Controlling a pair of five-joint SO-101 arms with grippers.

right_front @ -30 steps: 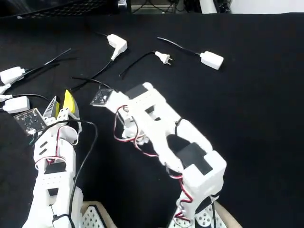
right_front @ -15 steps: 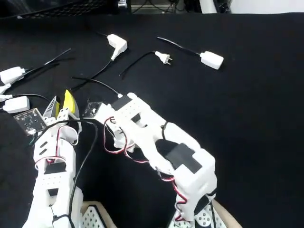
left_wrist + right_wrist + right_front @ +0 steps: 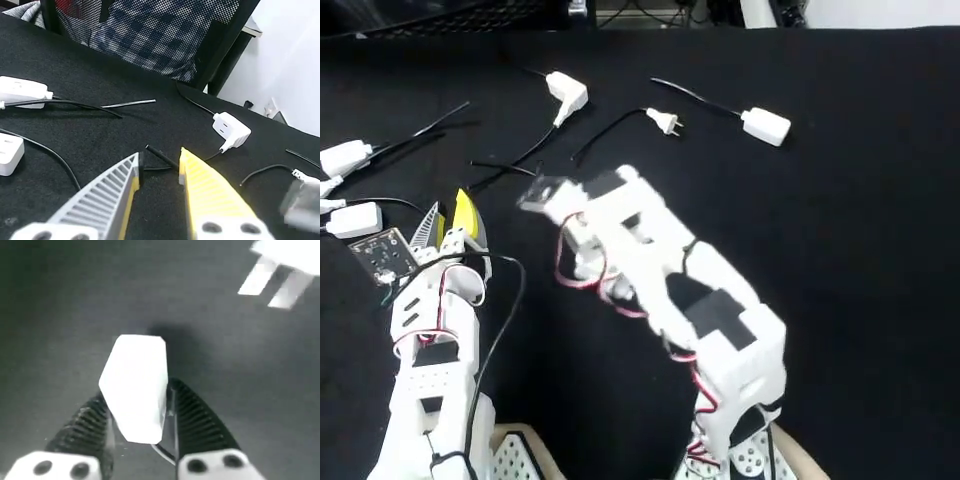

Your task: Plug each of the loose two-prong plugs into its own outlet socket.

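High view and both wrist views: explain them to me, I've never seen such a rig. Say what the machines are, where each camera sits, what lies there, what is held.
These are two small white robot arms, the left arm and the right arm, at a black table. The high view looks down from a fixed camera. Each wrist view comes from a camera mounted on one arm. On the table lie white cabled blocks and a small two-prong plug. The left arm's fingers, one grey and one yellow, are open and empty. The right arm's fingers are shut on a white piece; whether it is a plug or a socket I cannot tell.
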